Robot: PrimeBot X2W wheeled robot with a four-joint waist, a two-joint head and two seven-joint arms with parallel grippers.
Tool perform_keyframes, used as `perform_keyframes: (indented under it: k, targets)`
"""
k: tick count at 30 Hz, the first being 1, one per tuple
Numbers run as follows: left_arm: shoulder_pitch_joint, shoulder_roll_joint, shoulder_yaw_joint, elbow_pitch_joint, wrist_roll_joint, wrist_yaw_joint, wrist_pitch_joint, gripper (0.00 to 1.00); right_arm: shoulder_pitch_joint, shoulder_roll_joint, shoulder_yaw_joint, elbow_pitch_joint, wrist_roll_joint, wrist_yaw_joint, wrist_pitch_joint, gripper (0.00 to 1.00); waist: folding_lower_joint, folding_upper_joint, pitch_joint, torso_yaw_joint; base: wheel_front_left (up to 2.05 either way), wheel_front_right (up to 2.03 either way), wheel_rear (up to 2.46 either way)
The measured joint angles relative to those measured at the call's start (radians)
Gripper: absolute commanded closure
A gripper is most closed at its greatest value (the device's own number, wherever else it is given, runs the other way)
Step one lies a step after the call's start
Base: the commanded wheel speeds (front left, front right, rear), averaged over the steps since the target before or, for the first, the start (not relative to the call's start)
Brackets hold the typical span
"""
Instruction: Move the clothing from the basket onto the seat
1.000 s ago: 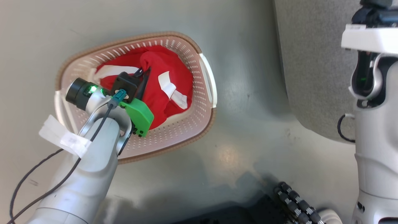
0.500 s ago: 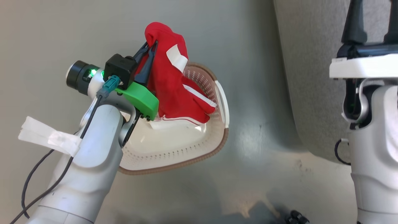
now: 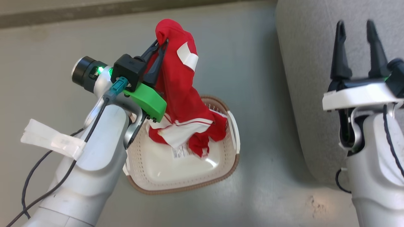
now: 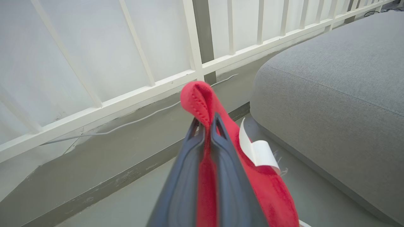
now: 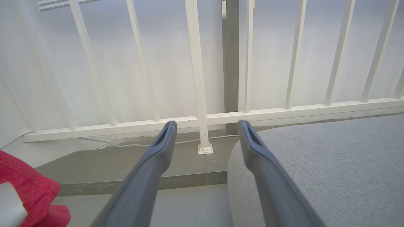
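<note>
The left hand (image 3: 161,42) is clamped on a fold of the clothing (image 3: 181,94). The left wrist view shows its two fingers (image 4: 189,164) pressed together with red cloth squeezed between them and a knob of fabric poking past the tips. A second ago the same hand pinched this bundle while it lay heaped in the basket (image 3: 176,186). Half a second ago the bundle was rising, and now it hangs higher as a long red drape. Its lower end dangles over the basket's inside, and I cannot tell whether the tail touches the bottom. The basket's pale bottom and its sticker (image 3: 180,152) now lie bare, so nothing else seems left inside. The head view has also shifted, so the basket's new place in the picture is not a move of the basket. It stands on the floor (image 3: 246,63), well in from the far edge by the railing (image 4: 202,67) and a little apart from the seat (image 3: 309,78) at the floor's right side. The right hand (image 3: 355,25) hangs over the seat's near-left part with its fingers spread and nothing between them. The lift looks all but done, and what remains, I judge, is to clear the rim, swing right and let go over the cushion.
</note>
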Motion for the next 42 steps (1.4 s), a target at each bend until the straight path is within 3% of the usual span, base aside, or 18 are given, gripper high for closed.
perform_keyframes:
  k: [17,28,42]
  targets:
    - [0.001,0.002,-0.078,0.044,-0.082,0.0,0.026,1.0,0.143,0.004,0.046,0.091,0.01,0.031,0.0,0.0,0.0,0.0,-0.246,0.018,0.0,0.0,0.0]
    - [0.027,-0.001,-0.097,0.063,-0.15,-0.001,0.085,1.0,0.232,0.006,0.073,0.123,0.017,0.034,0.0,0.0,0.0,0.0,-0.396,0.01,0.0,0.0,0.0]
    - [0.027,-0.01,-0.079,0.029,-0.194,-0.003,0.125,1.0,0.251,0.005,0.123,0.132,0.017,0.052,0.0,0.0,0.0,0.0,-0.465,0.009,0.0,0.0,0.0]
